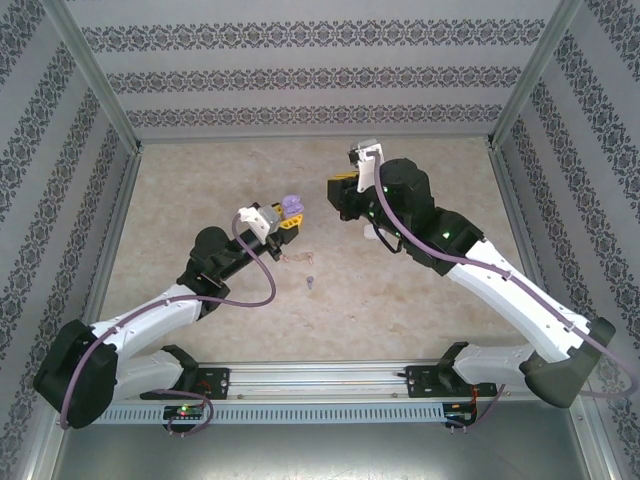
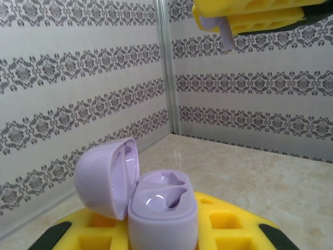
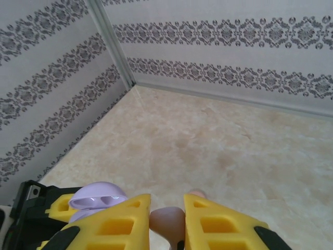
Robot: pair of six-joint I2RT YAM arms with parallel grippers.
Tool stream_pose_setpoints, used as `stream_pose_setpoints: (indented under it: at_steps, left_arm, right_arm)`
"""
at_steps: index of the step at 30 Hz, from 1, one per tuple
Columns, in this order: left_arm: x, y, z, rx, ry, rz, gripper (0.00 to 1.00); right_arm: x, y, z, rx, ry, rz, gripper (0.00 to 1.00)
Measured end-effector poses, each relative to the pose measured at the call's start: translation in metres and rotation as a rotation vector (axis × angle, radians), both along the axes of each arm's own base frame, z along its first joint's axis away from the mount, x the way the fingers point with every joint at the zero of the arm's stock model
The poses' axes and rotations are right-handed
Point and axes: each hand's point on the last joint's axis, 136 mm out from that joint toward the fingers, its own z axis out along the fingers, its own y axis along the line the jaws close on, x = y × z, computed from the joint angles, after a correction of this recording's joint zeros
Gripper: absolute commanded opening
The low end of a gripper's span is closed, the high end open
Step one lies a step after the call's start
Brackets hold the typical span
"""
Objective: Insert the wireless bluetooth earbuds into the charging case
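1. Top external view:
   - The left hand (image 1: 287,218) is closed around the purple case (image 1: 292,204), holding it above the middle of the tabletop (image 1: 200,170).
   - The right hand (image 1: 340,193) hangs just beside it, to its right.
   - A loose earbud (image 1: 310,283) lies nearer the near edge, with some pinkish bits (image 1: 291,256) close by that are too small to name.

2. Left wrist view:
   - The purple case (image 2: 158,203) sits clamped between the yellow fingers (image 2: 229,224) with its lid swung open.
   - Both wells look empty, so I judge no bud is seated here yet.
   - Above it, the right hand (image 2: 250,15) pinches a purple earbud (image 2: 223,35) with the stem pointing down. The bud is well apart from the wells.

3. Right wrist view:
   - The right hand (image 3: 166,219) is narrowed on a small blurred piece that looks pinkish here. I cannot tell its colour for sure.
   - The open case (image 3: 96,194) sits low on the left.

4. Progress, as I judge it:
   - The case is open and presented, and one bud is gripped.
   - Lowering that bud into a well is still to do.
   - The loose bud on the tabletop is also still to be put in.
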Motion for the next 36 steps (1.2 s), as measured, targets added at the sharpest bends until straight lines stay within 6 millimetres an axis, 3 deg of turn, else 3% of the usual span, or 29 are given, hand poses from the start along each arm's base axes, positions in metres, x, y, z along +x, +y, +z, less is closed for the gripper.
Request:
stream_pose_setpoints:
  at_steps: [14, 25, 36]
  left_arm:
    - [0.015, -0.013, 0.046, -0.025, -0.175, 0.018, 0.0]
    - [0.015, -0.019, 0.052, -0.021, -0.195, -0.009, 0.0]
    - [0.014, -0.019, 0.051, -0.02, -0.195, -0.013, 0.0]
  right_arm:
    - [-0.013, 0.015, 0.037, 0.129, -0.103, 0.108, 0.21]
    - [-0.004, 0.045, 0.013, 0.111, -0.06, 0.177, 0.2]
    - [-0.007, 0.052, 0.015, 0.123, -0.067, 0.202, 0.2]
